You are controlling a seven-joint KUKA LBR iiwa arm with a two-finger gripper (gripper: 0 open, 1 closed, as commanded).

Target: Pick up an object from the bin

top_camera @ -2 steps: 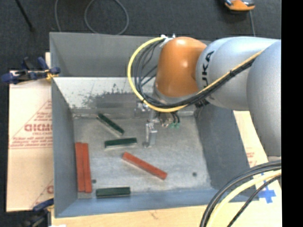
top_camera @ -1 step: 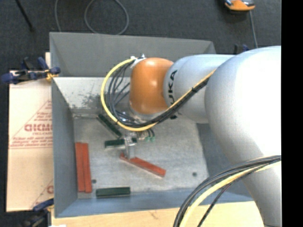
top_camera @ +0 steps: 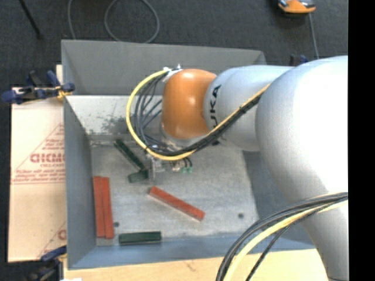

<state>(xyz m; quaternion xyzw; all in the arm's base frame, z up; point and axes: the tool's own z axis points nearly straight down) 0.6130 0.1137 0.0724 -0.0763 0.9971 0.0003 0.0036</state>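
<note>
Near the middle of the grey metal bin (top_camera: 76,157), our gripper (top_camera: 167,165) hangs just beside a slim dark green bar (top_camera: 128,153) lying slanted; whether the pincer is spread or closed we cannot tell. We advise straddling the bar's narrow width. A flat orange-red bar (top_camera: 176,204) lies near; the walls stand well apart.

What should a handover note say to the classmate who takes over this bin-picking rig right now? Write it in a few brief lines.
Gripper: low over the bin floor, mid-bin, under the orange wrist cover; grip state cannot be read.
Nearest things: a slanted dark green stick just to its left in the view and a red bar lying diagonally just below it in the picture.
Others: a long red block along the left wall and a dark green bar by the near wall.
Done: arm lowered in; nothing visibly lifted.
Left: grasp one thing and raise it out.
</note>
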